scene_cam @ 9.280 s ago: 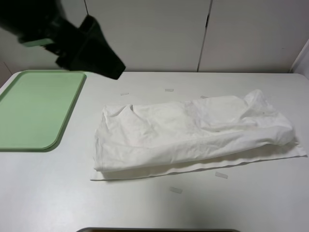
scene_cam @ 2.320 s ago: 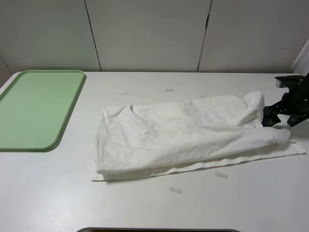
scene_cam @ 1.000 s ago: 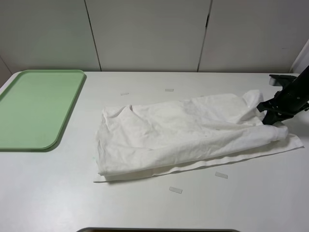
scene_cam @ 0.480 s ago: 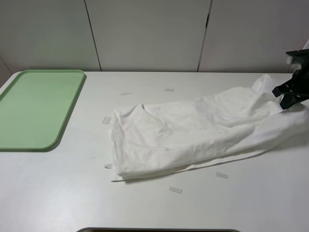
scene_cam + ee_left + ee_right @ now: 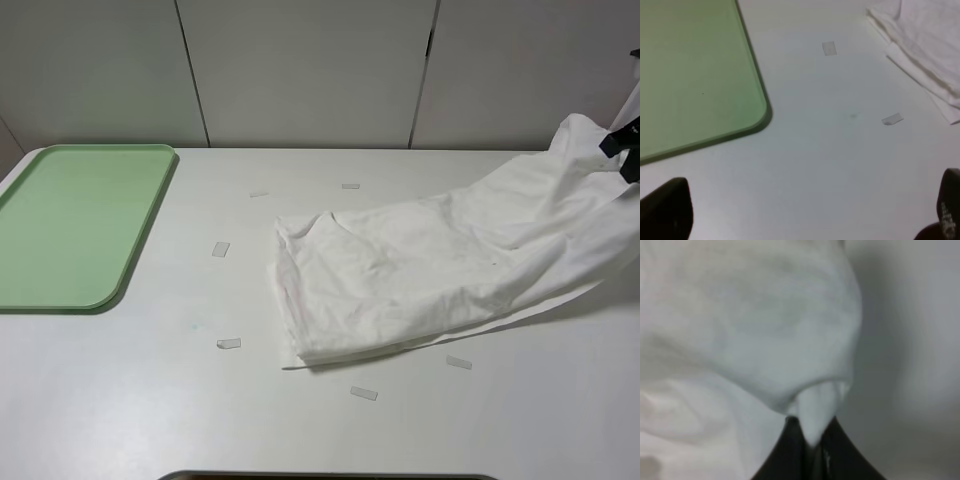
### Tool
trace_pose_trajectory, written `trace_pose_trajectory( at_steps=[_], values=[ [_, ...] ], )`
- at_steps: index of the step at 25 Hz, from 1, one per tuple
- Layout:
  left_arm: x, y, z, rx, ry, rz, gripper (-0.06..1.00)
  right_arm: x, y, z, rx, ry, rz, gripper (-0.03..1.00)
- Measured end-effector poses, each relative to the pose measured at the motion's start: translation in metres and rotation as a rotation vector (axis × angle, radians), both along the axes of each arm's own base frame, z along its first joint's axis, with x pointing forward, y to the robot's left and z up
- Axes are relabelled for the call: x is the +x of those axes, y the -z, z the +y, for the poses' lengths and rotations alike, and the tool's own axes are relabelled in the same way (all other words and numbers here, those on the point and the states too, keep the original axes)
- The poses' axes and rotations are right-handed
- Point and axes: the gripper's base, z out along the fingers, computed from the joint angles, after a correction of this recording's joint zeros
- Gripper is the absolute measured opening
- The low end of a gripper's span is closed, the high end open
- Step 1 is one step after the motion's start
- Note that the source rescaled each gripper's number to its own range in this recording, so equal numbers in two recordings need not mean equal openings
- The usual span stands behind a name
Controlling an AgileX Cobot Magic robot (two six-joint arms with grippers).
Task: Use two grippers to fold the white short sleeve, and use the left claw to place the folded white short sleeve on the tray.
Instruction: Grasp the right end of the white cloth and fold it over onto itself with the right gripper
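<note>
White tabletop [image 5: 120,400] holds the white cotton short sleeve [image 5: 420,270], one end lifted by the black right gripper [image 5: 809,447] clamped on a thin pinch, which may slip. The black left gripper [image 5: 807,215] hovers with fingers apart.

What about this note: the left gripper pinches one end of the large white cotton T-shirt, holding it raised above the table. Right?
No: the right gripper pinches that end of the large white cotton T-shirt, holding it raised above the table. The right wrist view shows cloth clamped between its fingers.
</note>
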Motion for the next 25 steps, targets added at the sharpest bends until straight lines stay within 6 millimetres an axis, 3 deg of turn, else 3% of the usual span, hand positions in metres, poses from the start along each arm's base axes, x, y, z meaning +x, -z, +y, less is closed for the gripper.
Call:
trace_pose_trajectory(
  at_steps=[7,14,25],
  values=[
    [0.0,0.0,0.0,0.0,0.0,0.0,0.97,-0.004,-0.022,0.006,-0.03,0.018,0.011,0.01],
    [0.0,0.0,0.0,0.0,0.0,0.0,0.97,0.001,-0.022,0.045,-0.137,-0.029,0.042,0.01],
    [0.0,0.0,0.0,0.0,0.0,0.0,0.97,-0.014,0.025,0.096,-0.153,-0.07,0.079,0.01]
  ],
)
